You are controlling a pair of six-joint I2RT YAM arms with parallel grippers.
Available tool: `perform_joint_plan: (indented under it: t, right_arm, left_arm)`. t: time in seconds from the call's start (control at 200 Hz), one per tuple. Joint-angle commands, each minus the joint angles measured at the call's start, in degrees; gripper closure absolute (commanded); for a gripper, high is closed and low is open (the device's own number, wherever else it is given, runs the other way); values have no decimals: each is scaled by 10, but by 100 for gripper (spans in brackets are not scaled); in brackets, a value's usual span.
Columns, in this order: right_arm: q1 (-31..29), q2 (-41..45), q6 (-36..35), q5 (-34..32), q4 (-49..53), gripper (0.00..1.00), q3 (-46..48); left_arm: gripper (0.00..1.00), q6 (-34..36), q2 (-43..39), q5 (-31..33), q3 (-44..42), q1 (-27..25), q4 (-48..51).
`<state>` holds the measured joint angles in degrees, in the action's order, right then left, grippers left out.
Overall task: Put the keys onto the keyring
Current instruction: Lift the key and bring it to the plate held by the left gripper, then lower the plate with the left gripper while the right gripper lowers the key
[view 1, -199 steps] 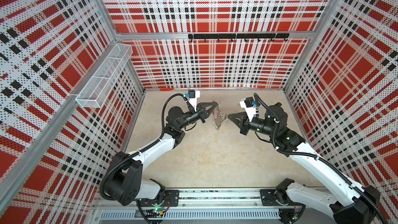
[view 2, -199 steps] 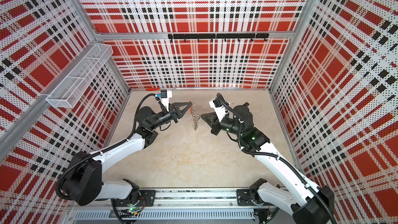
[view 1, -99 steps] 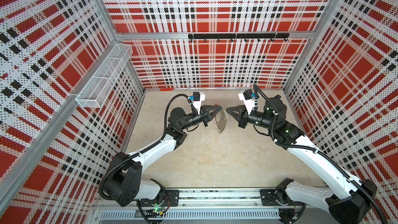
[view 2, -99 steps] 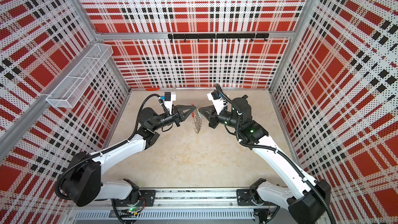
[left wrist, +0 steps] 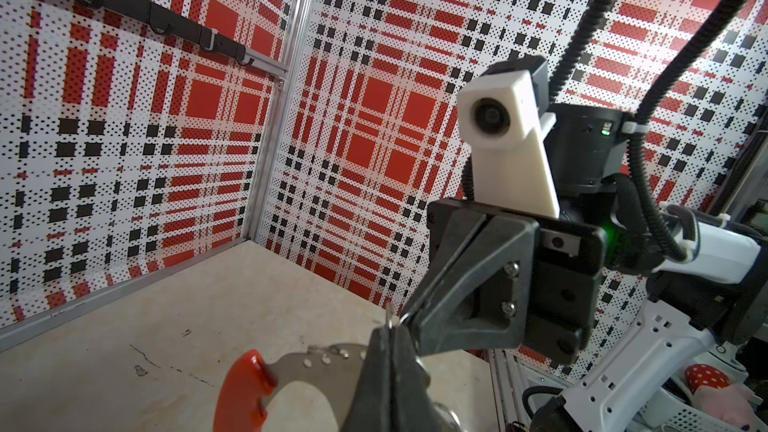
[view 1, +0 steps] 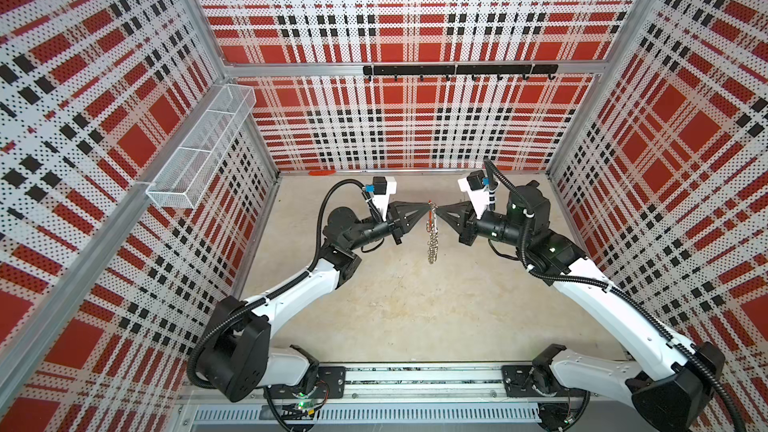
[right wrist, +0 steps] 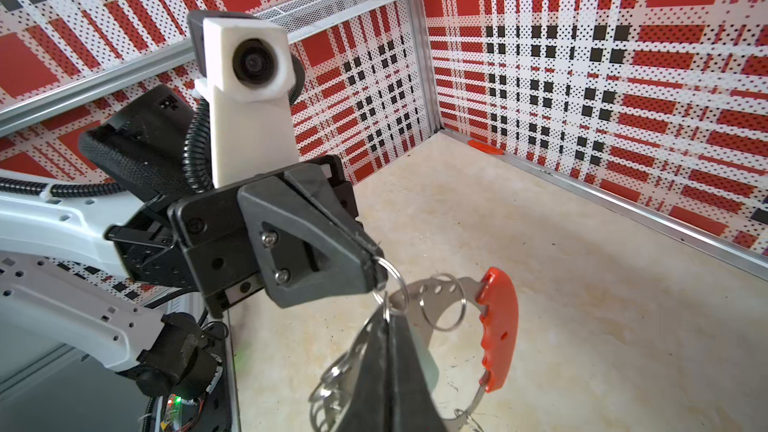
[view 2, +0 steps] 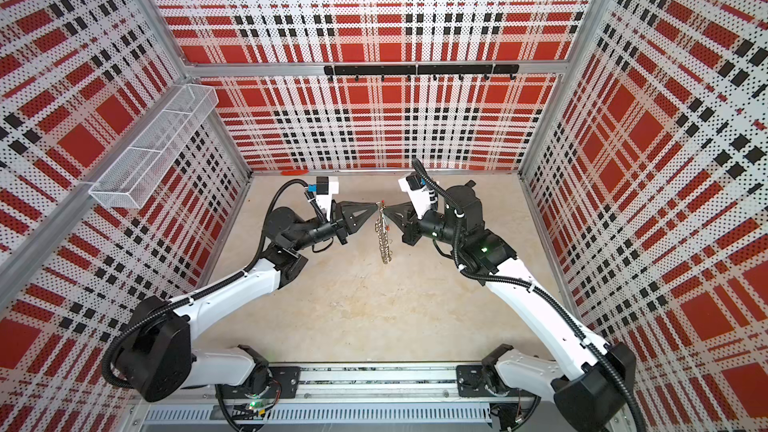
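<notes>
You have the left gripper (view 1: 426, 205) and right gripper (view 1: 440, 207) tip to tip in mid-air, both pinched on the keyring (view 1: 432, 238), which hangs straight down between them, equally near; keys not discernible.

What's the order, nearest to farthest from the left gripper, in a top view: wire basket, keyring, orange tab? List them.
1. keyring: clamped by the left gripper, hanging from its tip.
2. orange tab: foot of the back wall, left of centre.
3. wire basket: high on the left wall.
</notes>
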<state>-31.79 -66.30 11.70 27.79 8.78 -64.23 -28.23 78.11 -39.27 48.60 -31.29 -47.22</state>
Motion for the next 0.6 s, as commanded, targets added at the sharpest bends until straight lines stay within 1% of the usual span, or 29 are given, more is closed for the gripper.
perform_joint_plan:
  t: [0.0, 0.251, 0.481, 0.596]
  right_arm:
    - [2, -5, -5, 0, -3, 100, -23]
    - [2, -2, -5, -5, -10, 100, -28]
    - [2, -19, 0, -8, -6, 100, -40]
    - [3, -31, 8, -22, 0, 100, -46]
  left_arm:
    - [100, 5, -2, -10, 23, -5, -15]
    - [100, 4, 6, -10, 27, -5, -7]
    - [100, 2, 9, -14, 31, -7, -6]
    - [100, 3, 7, -14, 31, -8, -6]
